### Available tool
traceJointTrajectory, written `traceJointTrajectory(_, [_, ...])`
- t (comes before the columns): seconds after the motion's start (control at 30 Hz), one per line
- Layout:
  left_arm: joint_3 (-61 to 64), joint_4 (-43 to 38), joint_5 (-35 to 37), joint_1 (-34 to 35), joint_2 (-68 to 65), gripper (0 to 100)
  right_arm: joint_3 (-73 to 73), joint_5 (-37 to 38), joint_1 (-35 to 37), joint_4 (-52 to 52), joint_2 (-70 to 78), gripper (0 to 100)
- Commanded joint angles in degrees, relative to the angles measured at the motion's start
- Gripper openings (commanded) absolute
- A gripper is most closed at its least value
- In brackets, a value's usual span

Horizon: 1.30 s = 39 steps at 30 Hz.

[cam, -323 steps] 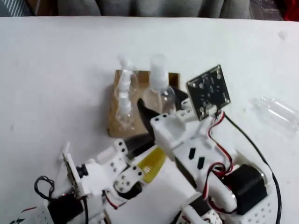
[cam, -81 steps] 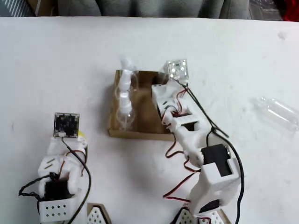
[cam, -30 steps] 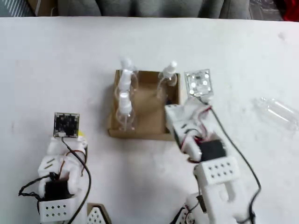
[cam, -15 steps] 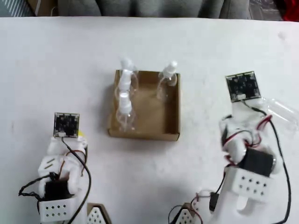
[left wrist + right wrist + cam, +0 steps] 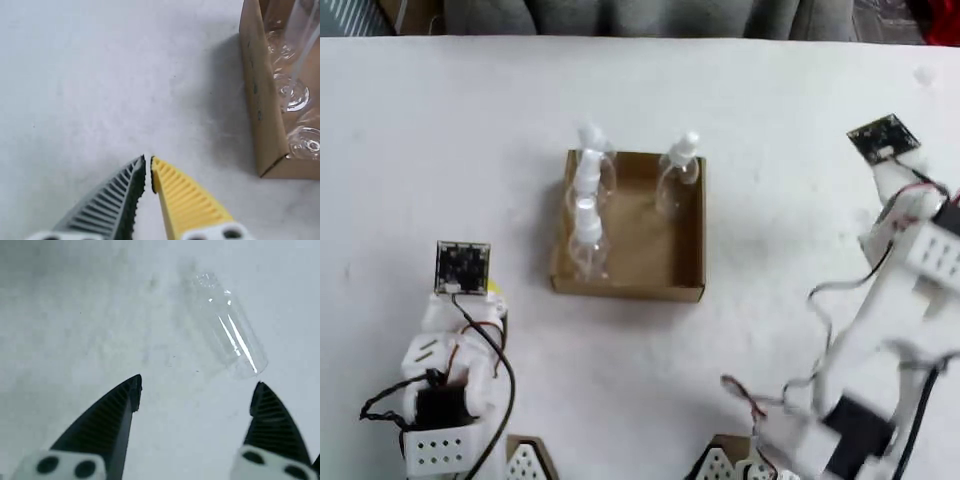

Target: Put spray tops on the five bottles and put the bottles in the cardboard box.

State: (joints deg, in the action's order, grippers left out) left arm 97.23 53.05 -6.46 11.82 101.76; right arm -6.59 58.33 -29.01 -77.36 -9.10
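The cardboard box (image 5: 691, 260) sits mid-table. Four clear bottles with white spray tops stand in it: three along its left side (image 5: 588, 172) (image 5: 586, 228) and one in the back right corner (image 5: 678, 178). A bare clear bottle (image 5: 226, 325) lies on the white table just ahead of my right gripper (image 5: 197, 386), which is wide open and holds nothing. The right arm (image 5: 905, 262) stands at the table's right side. My left gripper (image 5: 148, 162) is shut on nothing, low over the table beside the box (image 5: 256, 90). The left arm (image 5: 450, 345) is folded at the front left.
A small white object (image 5: 923, 73) lies near the table's back right corner. Bare table lies all around the box, and wires hang off both arms near the front edge.
The right arm left a capped bottle standing in the box's back right corner, pulled back and swung right to the lying bottle. The left arm drew back to the front left.
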Motion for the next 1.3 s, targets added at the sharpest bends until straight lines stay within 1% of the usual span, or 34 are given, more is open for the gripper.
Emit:
traceJointTrajectory(0.0, [-0.09, -1.49, -0.7, 0.66, 0.31, 2, 16.79, 8.35, -1.01, -4.26, 11.38, 32.0])
traceJointTrajectory(0.13, [-0.09, -1.49, -0.7, 0.66, 0.31, 2, 32.18, 14.24, -1.36, -7.96, 24.75, 32.2])
traceJointTrajectory(0.3, [-0.09, -1.49, -1.05, 0.66, 0.31, 2, 50.73, 19.08, -1.54, -12.79, 40.75, 32.2])
traceJointTrajectory(0.43, [-0.09, -1.41, -5.19, 0.66, 0.31, 2, 63.91, 22.24, -2.68, -17.1, 52.35, 32.2])
traceJointTrajectory(0.5, [-0.09, -1.41, -5.63, 0.66, 0.31, 2, 69.89, 24.18, -3.21, -19.21, 57.54, 32.2])
traceJointTrajectory(0.6, [-0.09, -1.41, -5.63, 0.66, 0.31, 2, 77.71, 25.05, -4.44, -19.74, 64.48, 32.2])
traceJointTrajectory(0.87, [-0.09, -1.41, -5.8, 0.66, 0.31, 2, 91.96, 25.32, -6.37, -19.38, 78.11, 32.2])
traceJointTrajectory(1.0, [-0.09, -1.41, -5.89, 0.66, 0.31, 2, 93.63, 27.6, -6.2, -19.38, 82.24, 32.0])
traceJointTrajectory(1.1, [-0.09, -1.41, -5.89, 0.66, 0.31, 2, 93.89, 27.87, -6.2, -19.3, 84.53, 31.7])
traceJointTrajectory(1.17, [-0.09, -1.41, -5.89, 0.66, 0.31, 2, 94.07, 27.87, -6.2, -19.3, 85.32, 27.2])
traceJointTrajectory(1.2, [-0.09, -1.41, -5.98, 0.66, 0.31, 2, 94.15, 27.87, -6.11, -19.21, 85.49, 22.0])
traceJointTrajectory(1.27, [-0.09, -1.41, -5.98, 0.66, 0.31, 2, 94.15, 27.87, -6.11, -19.12, 85.49, 7.3])
